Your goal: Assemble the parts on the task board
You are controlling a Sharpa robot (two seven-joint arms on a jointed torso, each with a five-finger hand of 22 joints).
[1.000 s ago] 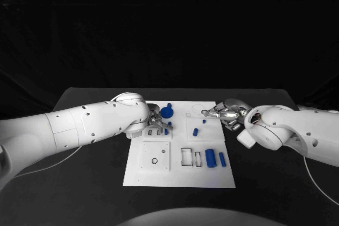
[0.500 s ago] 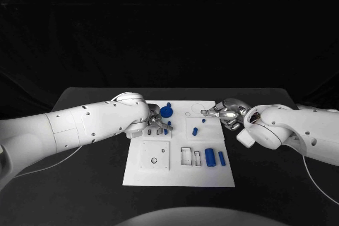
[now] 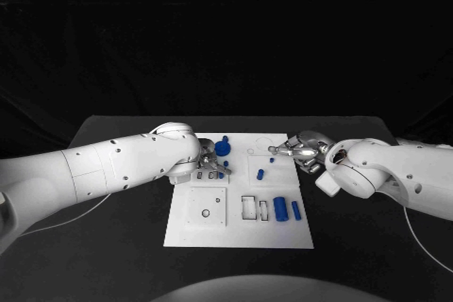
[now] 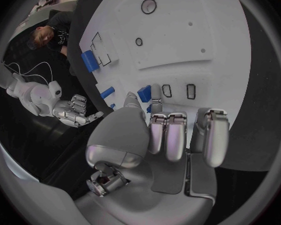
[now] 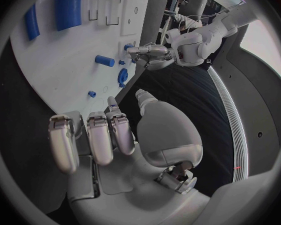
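The white rectangular task board (image 3: 241, 213) lies at the middle of the black table (image 3: 113, 243). The left silver hand (image 3: 209, 164) rests over the board's far left part, fingers drawn together around a small blue block (image 4: 144, 93) beside two small rectangular slots (image 4: 178, 91); whether it grips the block cannot be told. The right silver hand (image 3: 299, 151) hovers at the board's far right edge, fingers loosely curled, holding nothing. A large blue cylinder (image 3: 280, 209) and a slim blue rod (image 3: 296, 211) lie near the board's right edge. A round blue knob (image 3: 222, 147) stands near the far edge.
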